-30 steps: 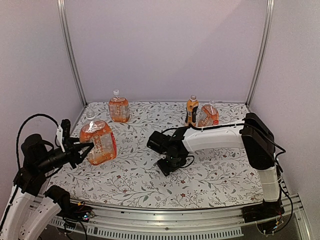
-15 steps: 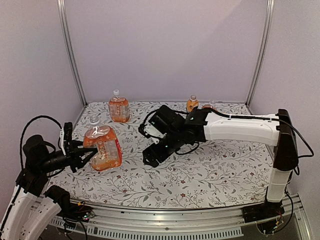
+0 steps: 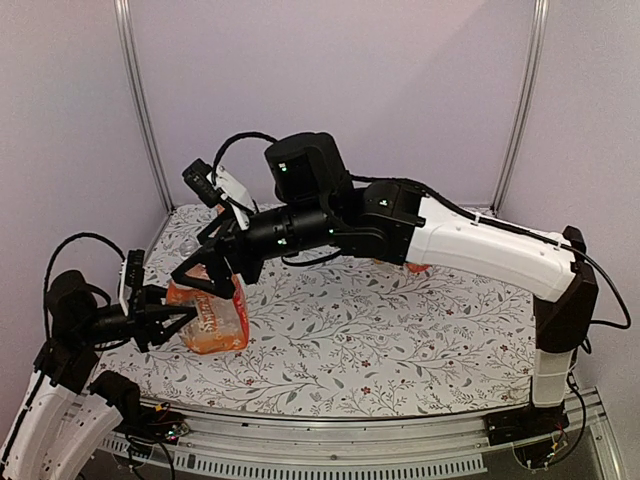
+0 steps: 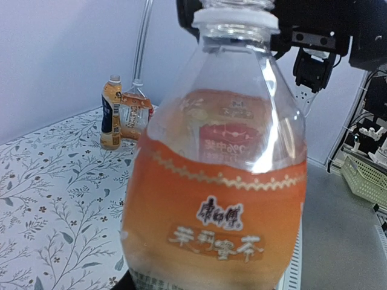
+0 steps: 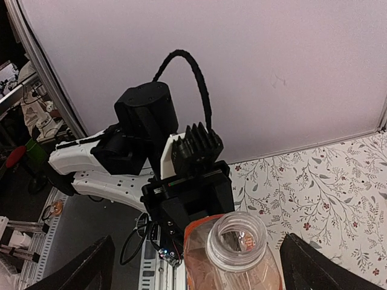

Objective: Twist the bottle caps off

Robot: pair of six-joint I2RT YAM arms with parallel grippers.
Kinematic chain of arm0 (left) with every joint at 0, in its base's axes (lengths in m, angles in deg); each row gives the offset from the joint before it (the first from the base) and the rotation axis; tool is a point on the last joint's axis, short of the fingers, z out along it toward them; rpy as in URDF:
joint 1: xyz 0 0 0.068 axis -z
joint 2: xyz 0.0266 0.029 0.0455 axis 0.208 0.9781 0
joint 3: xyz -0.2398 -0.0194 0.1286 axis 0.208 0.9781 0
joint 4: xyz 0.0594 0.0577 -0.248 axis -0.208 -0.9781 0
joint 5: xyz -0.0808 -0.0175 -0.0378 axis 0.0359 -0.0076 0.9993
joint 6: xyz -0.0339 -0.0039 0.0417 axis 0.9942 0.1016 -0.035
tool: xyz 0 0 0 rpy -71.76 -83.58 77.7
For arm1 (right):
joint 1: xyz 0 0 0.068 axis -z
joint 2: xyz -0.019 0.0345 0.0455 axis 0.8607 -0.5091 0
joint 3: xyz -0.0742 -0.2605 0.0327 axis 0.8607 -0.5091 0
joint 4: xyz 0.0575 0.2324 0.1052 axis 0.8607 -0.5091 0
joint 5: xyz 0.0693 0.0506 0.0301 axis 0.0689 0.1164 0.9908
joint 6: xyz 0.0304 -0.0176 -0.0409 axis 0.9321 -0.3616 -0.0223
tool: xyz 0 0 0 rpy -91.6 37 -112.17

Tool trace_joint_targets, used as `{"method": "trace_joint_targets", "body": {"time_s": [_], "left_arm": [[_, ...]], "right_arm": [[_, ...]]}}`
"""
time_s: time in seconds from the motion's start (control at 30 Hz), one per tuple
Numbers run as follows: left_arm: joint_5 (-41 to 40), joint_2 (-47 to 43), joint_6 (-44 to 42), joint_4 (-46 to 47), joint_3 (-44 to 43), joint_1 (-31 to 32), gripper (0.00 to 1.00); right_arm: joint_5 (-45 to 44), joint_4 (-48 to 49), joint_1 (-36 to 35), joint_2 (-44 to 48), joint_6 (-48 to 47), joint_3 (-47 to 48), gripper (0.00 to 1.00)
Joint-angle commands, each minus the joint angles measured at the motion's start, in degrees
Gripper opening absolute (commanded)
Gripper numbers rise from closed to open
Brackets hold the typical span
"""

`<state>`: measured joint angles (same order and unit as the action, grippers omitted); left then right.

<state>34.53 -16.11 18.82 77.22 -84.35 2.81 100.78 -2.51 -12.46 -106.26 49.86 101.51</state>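
My left gripper (image 3: pixel 172 318) is shut on the lower body of a red-labelled orange-drink bottle (image 3: pixel 213 322), held upright near the table's left edge. The bottle fills the left wrist view (image 4: pixel 224 181) and hides my left fingers. Its mouth (image 5: pixel 237 237) is open, with no cap on it, only a white collar ring (image 4: pixel 236 16). My right gripper (image 3: pixel 205 280) hangs open just above that mouth, one finger (image 5: pixel 84 269) on each side, touching nothing. A dark-labelled bottle (image 4: pixel 110 115) at the back has a white cap (image 4: pixel 113 79). No loose bottle cap shows.
A second red-labelled bottle (image 4: pixel 135 113) stands beside the dark one at the back right, partly under my right arm (image 3: pixel 470 240). My right forearm spans the table's middle. Metal frame posts (image 3: pixel 140 110) and walls close in the sides and back. The left arm (image 5: pixel 136 127) sits just left of the bottle.
My right arm rose from the middle of the table and swung left over the held bottle, and its jaws opened wide. The left gripper kept the bottle and set it more upright.
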Motion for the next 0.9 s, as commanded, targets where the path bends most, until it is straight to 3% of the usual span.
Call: {"method": "trace_joint_targets", "body": {"time_s": [0.0,0.1,0.43,0.53,0.63,0.7,0.87], "left_arm": [[1.5,-0.1,0.4,1.6,1.0,-0.8,0.19],[1.4,0.0,0.5,1.6,1.0,-0.8,0.19],[0.8,-0.1,0.4,1.6,1.1,-1.0,0.19],[0.7,-0.2,0.4,1.6,1.2,-1.0,0.19],[0.5,-0.2,0.5,1.6,1.2,-1.0,0.2],[0.4,-0.3,0.6,1.5,1.2,-1.1,0.32],[-0.1,-0.5,0.9,1.6,1.3,-1.1,0.73]], "right_arm": [[-0.3,0.6,0.3,-4.4,2.5,2.1,0.95],[-1.2,0.9,0.3,-6.2,3.2,3.6,0.84],[3.0,1.2,0.3,-9.1,6.6,4.3,0.21],[4.5,1.1,0.3,-8.0,6.4,3.3,0.12],[4.9,1.0,0.3,-6.6,5.7,1.9,0.09],[4.4,1.0,0.3,-5.2,5.0,0.2,0.08],[0.4,1.0,0.4,-1.1,3.6,-5.5,0.06]]}}
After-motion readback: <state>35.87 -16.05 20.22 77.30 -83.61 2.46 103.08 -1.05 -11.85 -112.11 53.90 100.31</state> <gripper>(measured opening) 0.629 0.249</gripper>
